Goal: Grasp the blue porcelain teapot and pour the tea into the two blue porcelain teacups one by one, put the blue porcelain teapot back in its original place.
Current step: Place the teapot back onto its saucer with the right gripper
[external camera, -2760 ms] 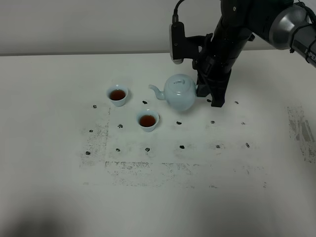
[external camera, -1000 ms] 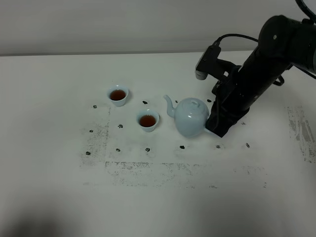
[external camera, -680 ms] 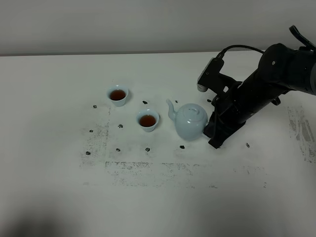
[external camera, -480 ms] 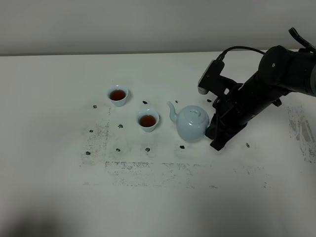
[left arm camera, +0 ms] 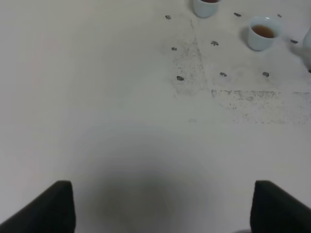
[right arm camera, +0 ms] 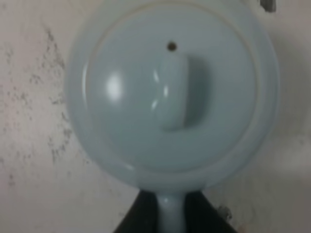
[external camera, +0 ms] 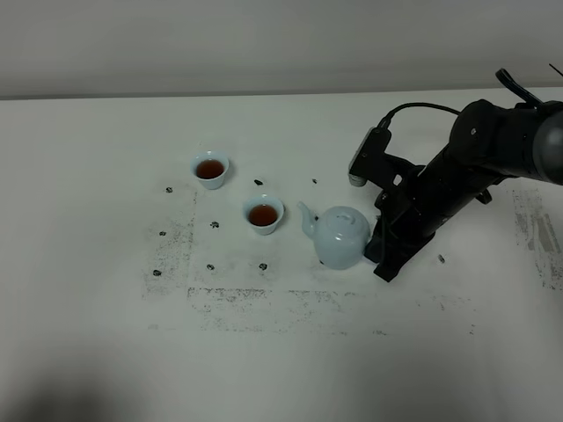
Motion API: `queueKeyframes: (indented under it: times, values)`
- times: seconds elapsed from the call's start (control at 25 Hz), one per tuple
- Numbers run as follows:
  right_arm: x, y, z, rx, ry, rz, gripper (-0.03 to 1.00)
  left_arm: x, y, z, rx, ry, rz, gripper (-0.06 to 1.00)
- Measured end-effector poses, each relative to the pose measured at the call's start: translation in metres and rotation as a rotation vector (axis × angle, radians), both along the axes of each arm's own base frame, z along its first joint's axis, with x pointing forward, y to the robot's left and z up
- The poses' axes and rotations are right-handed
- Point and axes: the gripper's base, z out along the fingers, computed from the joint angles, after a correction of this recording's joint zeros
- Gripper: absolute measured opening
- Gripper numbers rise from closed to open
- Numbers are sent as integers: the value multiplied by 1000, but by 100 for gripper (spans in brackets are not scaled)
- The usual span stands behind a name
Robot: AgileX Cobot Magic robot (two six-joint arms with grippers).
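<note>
While unmarked, teapot (external camera: pixel 341 237) sits held by handle.

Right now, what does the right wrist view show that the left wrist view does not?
Only the right wrist view shows the blue porcelain teapot from above, with lid knob, vent hole, and the right gripper clamped on its handle. Only the left wrist view shows the two blue porcelain teacups holding tea, and the left gripper open with nothing between its fingertips. Both show the white speckled table.
</note>
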Motion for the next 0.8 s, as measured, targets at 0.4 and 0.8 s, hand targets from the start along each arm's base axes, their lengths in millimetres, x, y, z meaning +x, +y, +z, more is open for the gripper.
queueKeyframes:
  times: [0.4,0.8]
  values:
    - [-1,1,0,6,-2,34,4,0,0,0,0,0,0,70]
    - [2,1,-9,1,-22,63,4,0,0,0,0,0,0,70]
